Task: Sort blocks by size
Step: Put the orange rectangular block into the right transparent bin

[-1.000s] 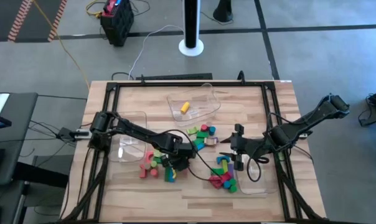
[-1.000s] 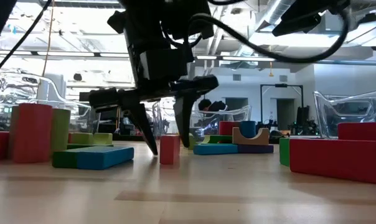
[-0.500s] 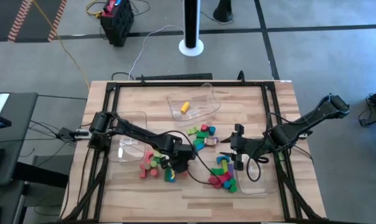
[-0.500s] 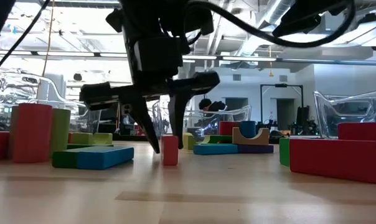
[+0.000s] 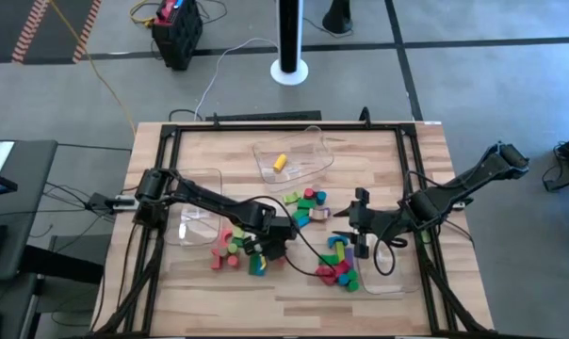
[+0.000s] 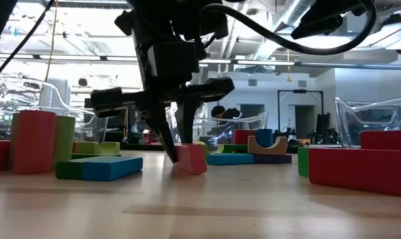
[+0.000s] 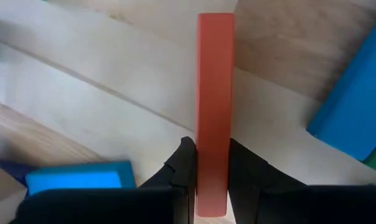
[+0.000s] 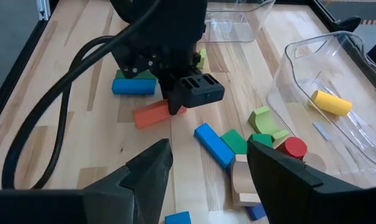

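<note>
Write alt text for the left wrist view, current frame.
The left claw is shut on a thin red block, gripping its near end while the block stretches away over the wooden table. Blue blocks lie on either side: one beside the claw, a larger one across from it.

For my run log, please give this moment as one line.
left gripper: shut on red bar block | right gripper: open, waiting | block: on table

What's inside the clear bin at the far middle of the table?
In the clear bin only one yellow cylinder block shows, lying on its side. The right wrist view shows it too, with nothing else visible inside. Nothing covers the bin.
</note>
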Available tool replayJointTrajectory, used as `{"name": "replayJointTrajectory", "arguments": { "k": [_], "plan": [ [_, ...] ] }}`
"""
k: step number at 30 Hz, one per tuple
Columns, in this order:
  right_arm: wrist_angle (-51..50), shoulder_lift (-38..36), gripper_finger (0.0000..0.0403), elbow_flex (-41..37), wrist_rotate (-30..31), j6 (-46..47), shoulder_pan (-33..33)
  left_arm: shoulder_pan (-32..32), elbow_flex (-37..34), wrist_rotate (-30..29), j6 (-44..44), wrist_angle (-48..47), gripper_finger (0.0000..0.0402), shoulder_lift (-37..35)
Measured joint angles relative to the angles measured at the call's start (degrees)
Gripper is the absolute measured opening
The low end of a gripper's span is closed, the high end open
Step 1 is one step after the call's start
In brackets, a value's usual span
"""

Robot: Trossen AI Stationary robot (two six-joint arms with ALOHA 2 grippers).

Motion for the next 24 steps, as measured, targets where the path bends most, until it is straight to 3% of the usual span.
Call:
{"name": "replayJointTrajectory", "arguments": {
  "k": [9,17,20,24],
  "plan": [
    [-1.7,-0.1,0.0244,0.0,3.4,0.5,0.0,3.0,0.7,-5.6,-4.0,-1.3,0.0052,-1.6],
    [-3.7,-1.8,0.0244,0.0,6.6,2.0,0.0,6.9,1.6,-6.1,-9.7,0.3,0.0052,-11.0],
    [-2.4,-1.9,0.0244,0.0,6.6,1.8,0.0,8.6,1.6,-3.9,-13.5,2.9,0.0052,-15.5],
    [3.3,-0.9,0.0244,0.1,6.6,-2.2,0.1,11.0,1.3,3.3,-20.6,7.8,0.0052,-19.9]
  ]
}}
